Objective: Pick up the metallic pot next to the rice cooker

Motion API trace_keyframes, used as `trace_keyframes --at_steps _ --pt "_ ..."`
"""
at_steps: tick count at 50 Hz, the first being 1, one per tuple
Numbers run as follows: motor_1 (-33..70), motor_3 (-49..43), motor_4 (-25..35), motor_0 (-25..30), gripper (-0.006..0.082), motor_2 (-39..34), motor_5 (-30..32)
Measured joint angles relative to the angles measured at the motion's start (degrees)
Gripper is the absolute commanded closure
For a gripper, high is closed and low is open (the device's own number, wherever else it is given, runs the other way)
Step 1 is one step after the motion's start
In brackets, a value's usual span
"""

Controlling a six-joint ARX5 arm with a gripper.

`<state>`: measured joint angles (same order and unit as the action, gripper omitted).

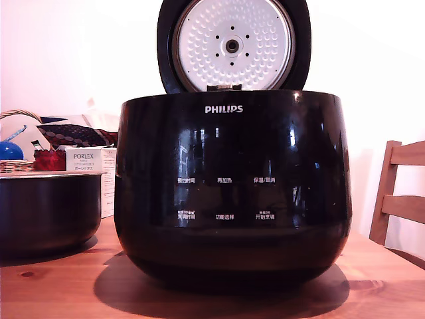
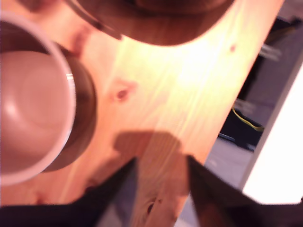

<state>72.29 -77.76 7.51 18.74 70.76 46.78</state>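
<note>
Metallic pot sits on the wooden desk at the exterior view's left, just beside the rice cooker and partly cut off by the frame edge. Its dark, glossy side curves up to a thin pale rim. The big black cooker, marked PHILIPS, fills the middle of that view with its lid standing open and upright, the dimpled silver-white inner plate facing the camera. Behind the pot stand a white PORLEX box, a red item and a woven basket holding a blue ball. A wooden chair shows at the exterior view's right.

In the wrist view, blurred, the pot is seen from above, its open mouth and light rim clear. The gripper hovers over bare desk near the pot, not touching it, its two dark fingers spread apart with nothing between them. The desk's edge runs alongside, with a yellow cable below it.
</note>
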Motion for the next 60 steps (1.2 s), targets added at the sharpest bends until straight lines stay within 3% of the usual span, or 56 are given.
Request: trace_keyframes --at_steps 37,51,54,60 --pt "20.0 6.2 2.9 -2.4 0.0403 0.0 0.4" --pt "22.0 7.9 2.9 -3.8 0.0409 0.0 1.3" --pt "22.0 8.0 2.9 -4.1 0.0456 0.0 1.3" --pt "22.0 7.5 3.0 -4.3 0.0719 0.0 1.4"
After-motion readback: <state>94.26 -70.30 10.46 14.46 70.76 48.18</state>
